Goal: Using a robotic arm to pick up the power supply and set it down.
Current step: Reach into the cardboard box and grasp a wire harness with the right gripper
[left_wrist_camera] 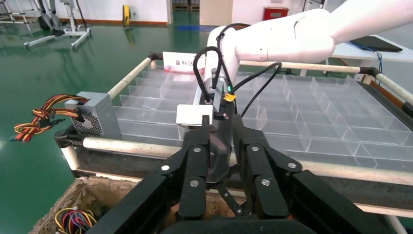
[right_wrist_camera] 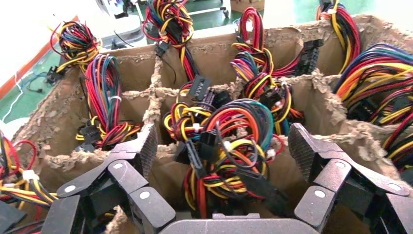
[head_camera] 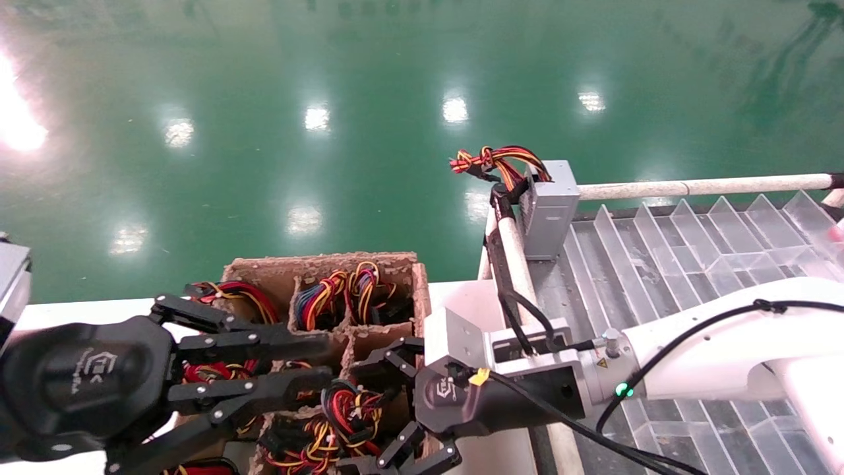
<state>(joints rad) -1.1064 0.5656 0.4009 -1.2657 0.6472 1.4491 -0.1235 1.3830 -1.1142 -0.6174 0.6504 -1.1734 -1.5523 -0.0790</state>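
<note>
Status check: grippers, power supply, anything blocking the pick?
Right gripper open, straddling wire bundle in the cardboard crate. Left gripper nearly closed alongside. Power supply body hidden; divider walls close around.

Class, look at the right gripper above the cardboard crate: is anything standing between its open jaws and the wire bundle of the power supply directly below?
Nothing visible does. The right gripper hangs jaws open directly over the power supply, whose wire bundle rises between cardboard dividers on either side.

Readable marks from my seat

I read red characters 备料区 on a white sign (left_wrist_camera: 176, 62); the end effector logos stay illegible.
</note>
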